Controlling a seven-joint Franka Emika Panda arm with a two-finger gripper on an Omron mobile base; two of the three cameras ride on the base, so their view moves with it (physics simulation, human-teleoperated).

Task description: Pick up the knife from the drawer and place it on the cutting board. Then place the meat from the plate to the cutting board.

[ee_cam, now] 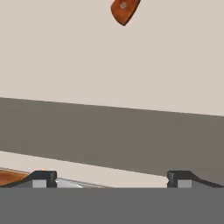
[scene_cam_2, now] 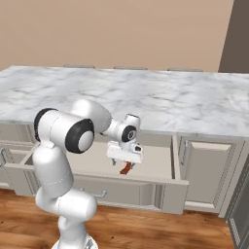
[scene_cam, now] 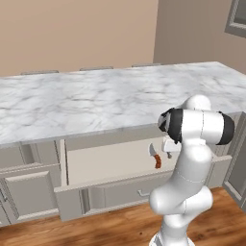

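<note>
Item: drawer, wide and shallow, pale cream inside, pulled out from under the marble worktop; centre of the left base view. Standing open, it gives access from above.

Item: knife, small, reddish-brown handle, short grey blade. Lies flat on the drawer floor toward its right end in the left base view; in the right base view it shows just below the hand, centre of frame. In the hand view the butt of the handle sits at the top edge.

Item: gripper, fingers spread wide, nothing between them. In the right base view it hangs low over the drawer, centre of frame, apparently just above the knife; contact cannot be told. Judged purpose: jaws parked apart ready to straddle the handle, though the handle lies off-centre in the hand view, so more alignment seems needed.

Item: drawer front with metal bar handle, part of the open drawer.

Status: knife not yet lifted.
</note>
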